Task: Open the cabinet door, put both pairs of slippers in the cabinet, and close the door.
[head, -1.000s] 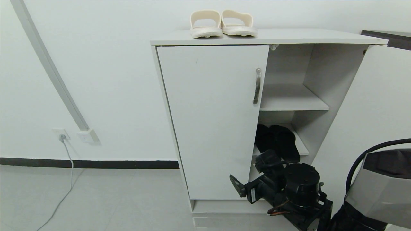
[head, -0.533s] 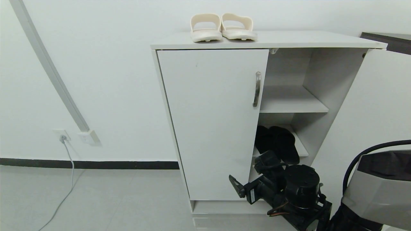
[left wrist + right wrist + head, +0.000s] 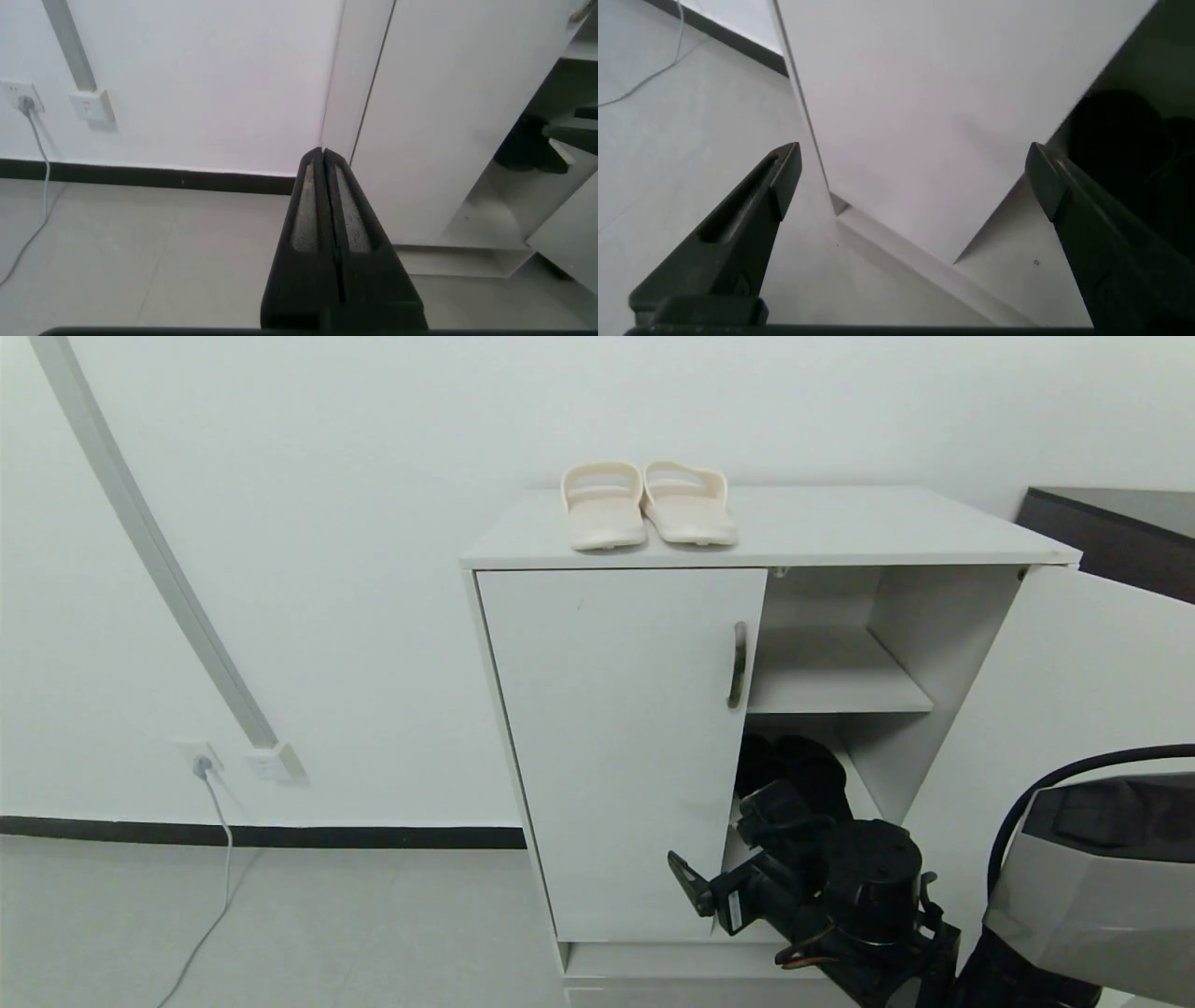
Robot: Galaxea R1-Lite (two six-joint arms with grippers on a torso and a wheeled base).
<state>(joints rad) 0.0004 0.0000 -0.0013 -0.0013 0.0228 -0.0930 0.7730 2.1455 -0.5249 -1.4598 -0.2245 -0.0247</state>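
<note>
- Left fingers point(image 3: 310, 210) are clenched together, holding nothing.
- Right fingers point(image 3: 752, 219) are spread wide, low before the cabinet's point(image 3: 840, 527) shut left door point(image 3: 616, 737).
- Cream slippers point(image 3: 647, 504) sit side by side on the cabinet top.
- Black slippers point(image 3: 794, 763) lie on the lower shelf point(image 3: 863, 786) inside; right door point(image 3: 1074, 709) stands open.

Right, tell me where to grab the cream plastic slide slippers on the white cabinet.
Probably pinch the adjoining strap arches of the cream plastic slide slippers, a finger inside each opening. Come from the front, slightly above: the openings face the robot atop the white cabinet.
</note>
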